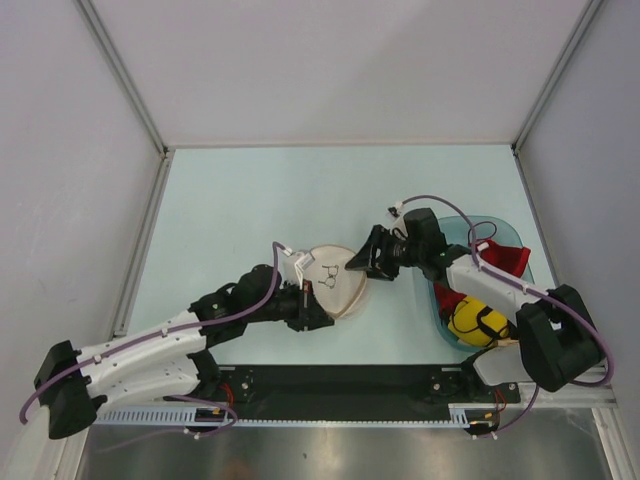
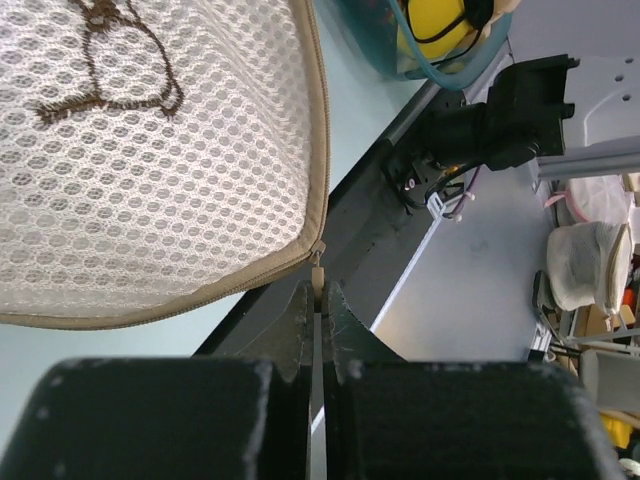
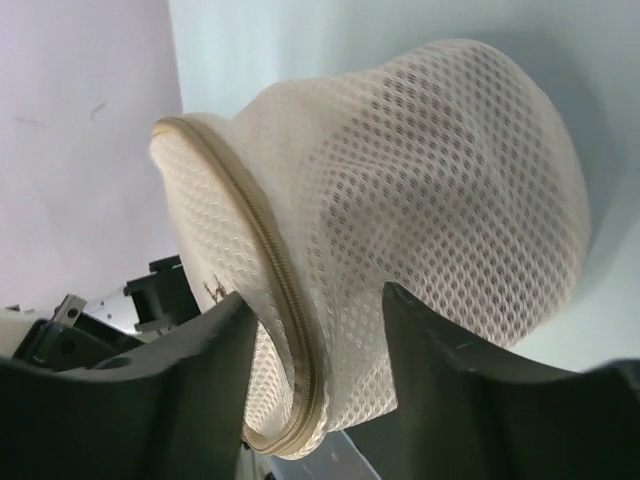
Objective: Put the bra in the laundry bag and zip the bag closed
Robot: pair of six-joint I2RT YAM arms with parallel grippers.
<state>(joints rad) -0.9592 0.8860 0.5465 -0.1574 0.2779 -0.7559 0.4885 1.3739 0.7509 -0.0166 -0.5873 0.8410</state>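
The cream mesh laundry bag (image 1: 335, 280) lies mid-table between the two arms, its tan zip rim and dark logo showing. My left gripper (image 1: 318, 314) is at its near edge; in the left wrist view (image 2: 318, 300) the jaws are shut on the small zip pull (image 2: 318, 262) at the bag's corner (image 2: 150, 150). My right gripper (image 1: 358, 265) is at the bag's right edge; its open fingers straddle the zip rim. A grey-brown shade shows through the mesh; the bra itself is not plainly visible.
A translucent teal basket (image 1: 500, 228) stands at the right under the right arm, holding a red bra (image 1: 505, 258) and a yellow-and-black garment (image 1: 472, 320). A black rail (image 1: 330, 380) runs along the near edge. White walls enclose the table.
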